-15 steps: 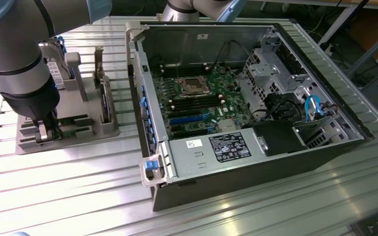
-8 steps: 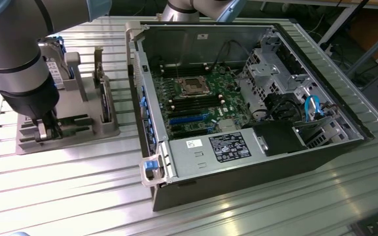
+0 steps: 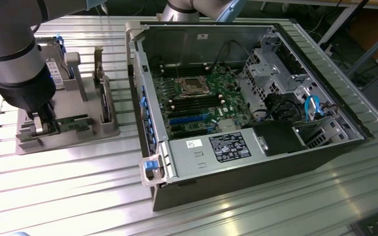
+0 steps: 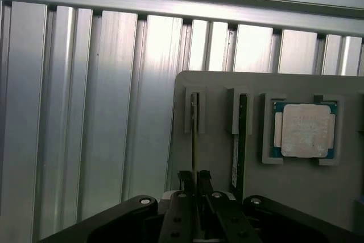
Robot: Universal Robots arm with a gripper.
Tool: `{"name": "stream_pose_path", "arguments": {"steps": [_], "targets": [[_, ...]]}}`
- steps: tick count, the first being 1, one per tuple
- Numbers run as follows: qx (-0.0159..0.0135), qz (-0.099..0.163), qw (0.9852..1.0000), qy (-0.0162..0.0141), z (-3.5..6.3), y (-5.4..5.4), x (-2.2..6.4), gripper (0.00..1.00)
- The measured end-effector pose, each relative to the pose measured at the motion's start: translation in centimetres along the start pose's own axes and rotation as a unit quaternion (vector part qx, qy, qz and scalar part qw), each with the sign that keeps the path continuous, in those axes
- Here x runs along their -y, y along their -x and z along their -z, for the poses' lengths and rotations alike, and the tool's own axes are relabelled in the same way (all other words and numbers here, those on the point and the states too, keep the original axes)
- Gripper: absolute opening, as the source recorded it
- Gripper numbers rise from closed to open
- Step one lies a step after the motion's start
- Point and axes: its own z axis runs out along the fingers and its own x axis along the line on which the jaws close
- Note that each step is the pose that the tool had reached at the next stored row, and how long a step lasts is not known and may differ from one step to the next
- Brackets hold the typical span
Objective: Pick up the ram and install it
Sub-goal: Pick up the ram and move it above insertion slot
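Gripper (image 4: 194, 176) low over grey tray (image 4: 216, 157), fingers drawn in tight on ram (image 4: 194, 135), one on either side of thin board. We see ram standing on edge in tray's end slot, nearest tray's edge. Second stick (image 4: 242, 140) on edge in tray's next slot, apart from fingers. CPU (image 4: 305, 130) flat in tray's square pocket, beyond second stick. We note tray sits on slatted aluminium table (image 4: 85, 112); open computer case (image 3: 202, 37) near tray, on exterior view's right of it.
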Motion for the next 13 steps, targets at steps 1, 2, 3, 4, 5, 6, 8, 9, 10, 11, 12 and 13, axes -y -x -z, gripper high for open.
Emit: {"name": "stream_pose_path", "arguments": {"steps": [1, 2, 3, 4, 5, 6, 8, 9, 10, 11, 12, 13], "targets": [[0.0, 0.0, 1.0, 0.0, 0.18, 0.0, 0.0, 0.15], [0.0, 0.0, 1.0, 0.0, 0.34, 0.0, -0.01, 0.15], [0.0, 0.0, 1.0, 0.0, 0.51, 0.0, -0.01, 0.15], [0.0001, 0.0, 1.0, 0.0, 0.68, 0.0, -0.01, 0.15], [0.0, 0.0, 1.0, 0.0, 0.81, 0.0, -0.01, 0.15], [0.0, 0.0, 1.0, 0.0, 0.93, 0.0, -0.02, 0.15], [0.0, 0.0, 1.0, 0.0, 1.15, 0.0, -0.02, 0.15], [0.0001, 0.0, 1.0, -0.0001, 1.28, 0.0, -0.02, 0.15], [0.0001, 0.0, 1.0, -0.0001, 1.41, 0.0, -0.02, 0.15], [0.0, 0.0, 1.0, 0.0, 1.62, 0.0, -0.03, 0.15], [0.0, 0.0, 1.0, 0.0, 1.92, 0.0, -0.03, 0.15], [0.0, 0.0, 1.0, 0.0, 2.17, 0.0, -0.04, 0.15]]}}
